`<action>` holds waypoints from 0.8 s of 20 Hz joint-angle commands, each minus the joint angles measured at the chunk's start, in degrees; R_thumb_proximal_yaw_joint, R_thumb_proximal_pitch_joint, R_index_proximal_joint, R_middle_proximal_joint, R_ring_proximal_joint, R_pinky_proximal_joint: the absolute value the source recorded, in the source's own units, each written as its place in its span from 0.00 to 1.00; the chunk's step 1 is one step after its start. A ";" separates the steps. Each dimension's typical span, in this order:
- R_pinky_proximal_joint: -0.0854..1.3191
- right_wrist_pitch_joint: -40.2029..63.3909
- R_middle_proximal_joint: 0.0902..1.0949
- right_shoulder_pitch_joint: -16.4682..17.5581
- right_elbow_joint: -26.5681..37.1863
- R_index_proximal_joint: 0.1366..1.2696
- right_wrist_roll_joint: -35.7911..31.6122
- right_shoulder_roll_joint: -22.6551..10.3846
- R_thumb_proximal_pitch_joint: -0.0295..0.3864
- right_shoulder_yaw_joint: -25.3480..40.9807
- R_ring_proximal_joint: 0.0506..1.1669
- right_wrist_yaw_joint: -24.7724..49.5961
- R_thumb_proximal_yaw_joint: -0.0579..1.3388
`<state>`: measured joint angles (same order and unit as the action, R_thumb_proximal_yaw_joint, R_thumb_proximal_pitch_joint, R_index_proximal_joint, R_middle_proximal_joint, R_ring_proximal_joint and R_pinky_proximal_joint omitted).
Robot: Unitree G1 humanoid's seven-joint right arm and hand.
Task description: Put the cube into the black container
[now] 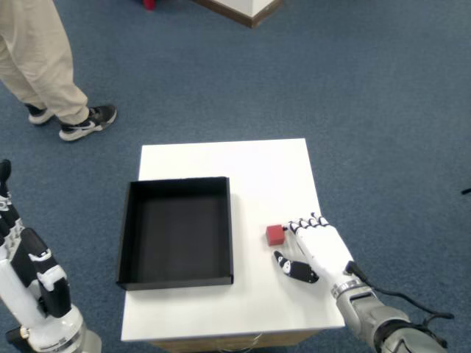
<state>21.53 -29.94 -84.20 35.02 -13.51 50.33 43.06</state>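
A small red cube [275,234] rests on the white table [250,165], just right of the black container [176,232]. The container is a shallow square tray with nothing inside it. My right hand [318,250] lies on the table right of the cube, fingers bent and apart, fingertips [298,226] close beside the cube's right side. The thumb [294,269] points left below the cube and stays apart from it. The hand holds nothing.
My left hand [33,290] hangs off the table at the lower left. A person's legs and shoe [86,121] stand on the blue carpet at the far left. The table's right edge runs close to my right hand.
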 commanded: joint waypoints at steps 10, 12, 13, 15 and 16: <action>0.13 -0.71 0.21 -1.91 1.86 0.25 -0.85 -0.76 0.44 -1.05 0.19 0.99 0.45; 0.13 -0.33 0.21 -2.05 2.00 0.24 -0.60 -0.64 0.44 -0.98 0.19 1.92 0.45; 0.13 -0.23 0.21 -2.17 2.02 0.24 -0.52 -0.60 0.44 -0.96 0.19 2.19 0.45; 0.13 -0.09 0.21 -2.33 2.02 0.24 -0.34 -0.52 0.45 -0.91 0.19 2.65 0.44; 0.13 -0.05 0.21 -2.32 1.98 0.23 -0.25 -0.47 0.45 -0.88 0.19 2.83 0.44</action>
<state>21.02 -29.68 -83.00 34.76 -13.26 50.01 43.29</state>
